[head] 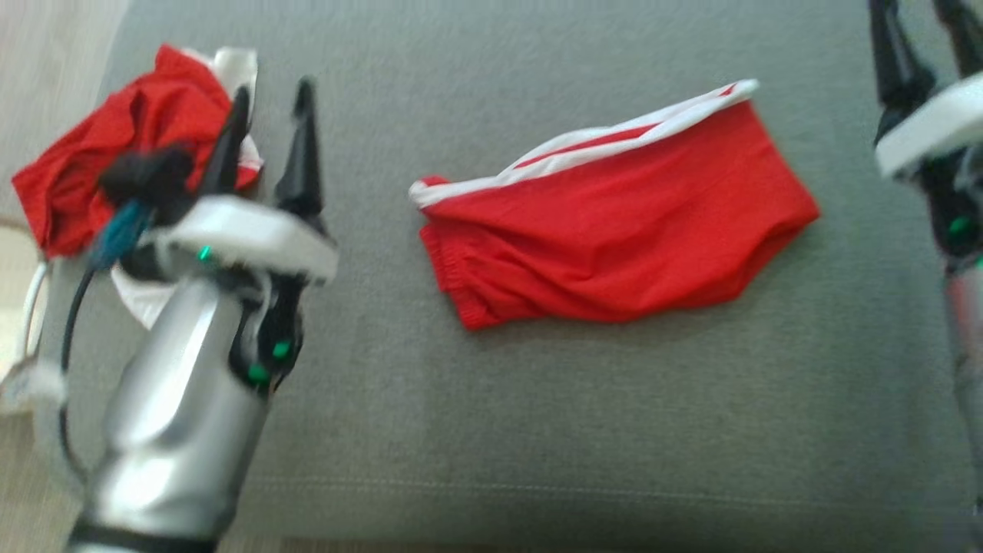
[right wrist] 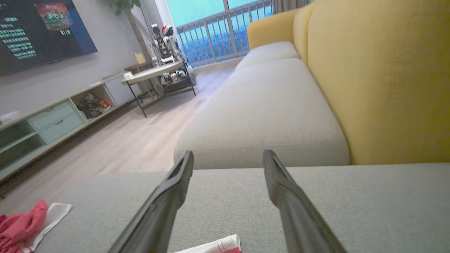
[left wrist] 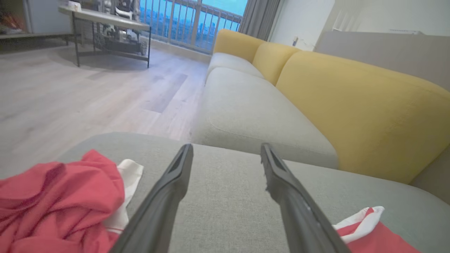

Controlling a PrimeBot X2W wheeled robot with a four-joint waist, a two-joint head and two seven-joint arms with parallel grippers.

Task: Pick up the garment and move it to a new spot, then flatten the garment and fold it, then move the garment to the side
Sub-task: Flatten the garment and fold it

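We see the folded red garment (head: 614,230) lying mid grey cushion (head: 537,430), bare fabric on every side; a crumpled red heap (head: 92,161) sits at the cushion's left edge; our left gripper (head: 274,88) and right gripper (head: 925,31) both stand spread.

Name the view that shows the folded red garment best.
Head view: the folded red garment lies whole on the grey cushion. The left wrist view catches one corner, the right wrist view a white edge.
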